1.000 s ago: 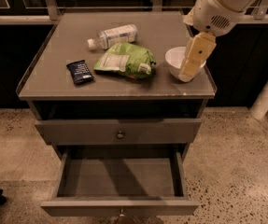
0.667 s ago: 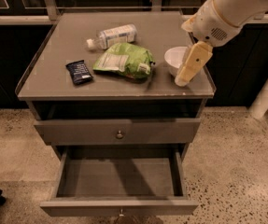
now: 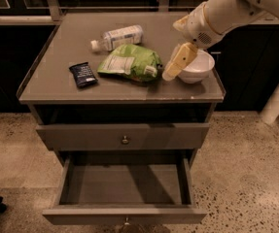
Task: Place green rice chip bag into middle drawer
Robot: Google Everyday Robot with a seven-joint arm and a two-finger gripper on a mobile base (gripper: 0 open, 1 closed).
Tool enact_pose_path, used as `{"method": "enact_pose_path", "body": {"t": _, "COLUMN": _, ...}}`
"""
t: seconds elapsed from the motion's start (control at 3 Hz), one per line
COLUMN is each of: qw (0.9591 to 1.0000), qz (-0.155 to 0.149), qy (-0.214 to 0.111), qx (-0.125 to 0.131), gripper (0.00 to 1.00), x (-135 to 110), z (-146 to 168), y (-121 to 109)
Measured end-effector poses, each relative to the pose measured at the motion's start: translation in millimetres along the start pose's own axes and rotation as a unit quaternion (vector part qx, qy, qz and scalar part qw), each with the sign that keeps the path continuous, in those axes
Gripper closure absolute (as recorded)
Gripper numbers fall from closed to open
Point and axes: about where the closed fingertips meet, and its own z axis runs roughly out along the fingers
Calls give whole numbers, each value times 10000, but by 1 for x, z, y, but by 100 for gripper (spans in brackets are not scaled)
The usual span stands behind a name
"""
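The green rice chip bag [image 3: 129, 62], crinkled light green with a white label panel, is lying flat mid-bench [image 3: 56, 89], above the pulled-out middle drawer [image 3: 124, 183]. The gripper [image 3: 170, 74] is hovering just beside its right edge, in front of a white bowl [image 3: 200, 71]; whether it is spread or closed, I cannot tell.

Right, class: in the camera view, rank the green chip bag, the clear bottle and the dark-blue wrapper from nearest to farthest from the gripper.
The gripper hangs over the right side of the tabletop.
1. green rice chip bag, just to its left.
2. clear bottle, farther back and left.
3. dark-blue wrapper, far left.
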Motion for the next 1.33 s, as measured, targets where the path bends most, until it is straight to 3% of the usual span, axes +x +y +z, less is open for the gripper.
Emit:
{"method": "enact_pose_path", "body": {"t": 0.67, "qw": 9991, "qz": 35, "qy": -310, "qx": -303, "gripper": 0, "x": -27, "z": 56, "y": -20}}
{"method": "enact_pose_path", "body": {"t": 1.33, "qw": 9943, "qz": 272, "qy": -254, "qx": -1004, "gripper": 0, "x": -35, "z": 114, "y": -13}}
